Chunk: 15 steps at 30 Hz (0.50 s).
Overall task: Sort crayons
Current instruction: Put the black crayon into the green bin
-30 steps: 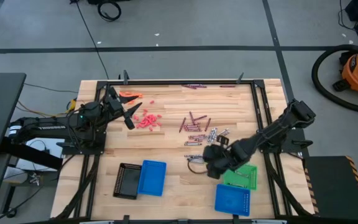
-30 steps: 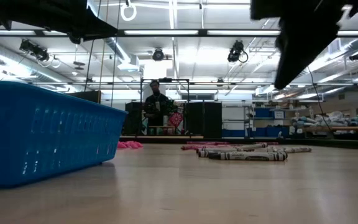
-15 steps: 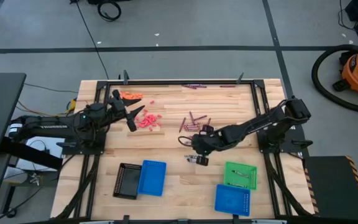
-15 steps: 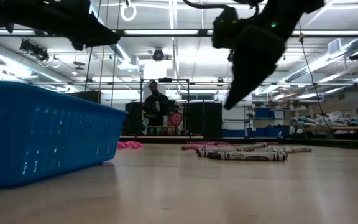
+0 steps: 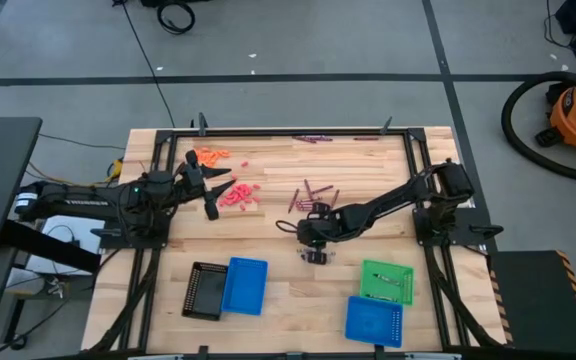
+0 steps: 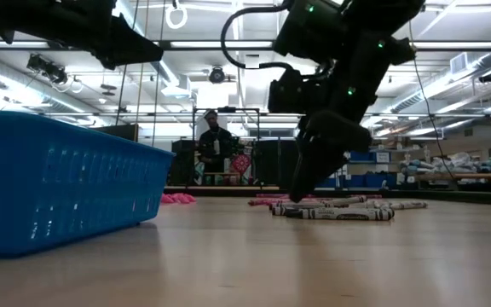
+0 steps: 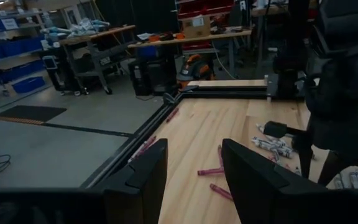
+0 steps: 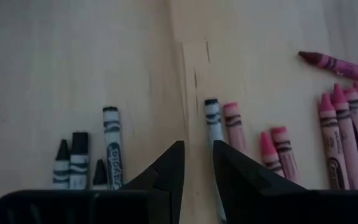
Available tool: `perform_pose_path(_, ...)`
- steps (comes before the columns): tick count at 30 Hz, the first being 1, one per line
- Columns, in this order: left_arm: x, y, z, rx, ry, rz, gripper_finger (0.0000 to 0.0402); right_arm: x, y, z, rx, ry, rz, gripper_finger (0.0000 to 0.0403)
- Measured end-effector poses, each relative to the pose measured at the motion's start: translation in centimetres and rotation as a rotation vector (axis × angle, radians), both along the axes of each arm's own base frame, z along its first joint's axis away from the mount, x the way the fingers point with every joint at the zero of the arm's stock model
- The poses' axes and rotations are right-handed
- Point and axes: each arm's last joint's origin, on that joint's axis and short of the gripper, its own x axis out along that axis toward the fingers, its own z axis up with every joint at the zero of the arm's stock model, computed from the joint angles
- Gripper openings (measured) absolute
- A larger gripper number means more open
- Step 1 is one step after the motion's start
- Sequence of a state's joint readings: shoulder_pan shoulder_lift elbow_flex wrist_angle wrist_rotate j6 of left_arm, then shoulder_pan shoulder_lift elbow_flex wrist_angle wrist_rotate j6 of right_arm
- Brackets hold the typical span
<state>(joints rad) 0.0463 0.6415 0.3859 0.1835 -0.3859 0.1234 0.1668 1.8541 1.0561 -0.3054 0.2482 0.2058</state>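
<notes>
Op A: Since a sec ago my right arm's swung off the green tray (image 5: pixel 386 282) and over to mid-table; right gripper (image 5: pixel 310 232) now hangs low over the silver-grey crayons (image 5: pixel 315 256). Left hardly moved.

Op B: Big stuff first, pls.

Op A: Wooden table (image 5: pixel 278 300). Blue tray (image 5: pixel 245 286) touching a black tray (image 5: pixel 205 291) near the front edge on the left, green tray w/ another blue tray (image 5: pixel 374 321) just in front of it on the right.

Op B: Claws?

Op A: Right fingers (image 8: pixel 166 171) stand a narrow gap apart, nothing between them, bare wood in the gap, a grey crayon (image 8: pixel 214 121) just beside one tip. Left gripper (image 5: pixel 211 189) hovers by the red-pink crayons (image 5: pixel 238 195), fingers (image 7: pixel 146 177) apart, empty.

Op B: Rest of the crayons?

Op A: Orange crayons (image 5: pixel 209 154) at the back left, dark purple crayons (image 5: pixel 313 192) mid-table behind the right gripper. A few more purple ones (image 5: pixel 311 139) lie along the far rail.
</notes>
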Motion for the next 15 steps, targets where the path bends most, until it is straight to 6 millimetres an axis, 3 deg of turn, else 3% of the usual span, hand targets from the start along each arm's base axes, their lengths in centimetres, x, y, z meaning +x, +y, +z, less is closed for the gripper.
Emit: perform_pose_path(15,0.0,0.0,0.0,-0.001,0.002,0.001,0.0164,-1.6,-0.8,-2.1,0.029,-0.006,-0.069,0.009)
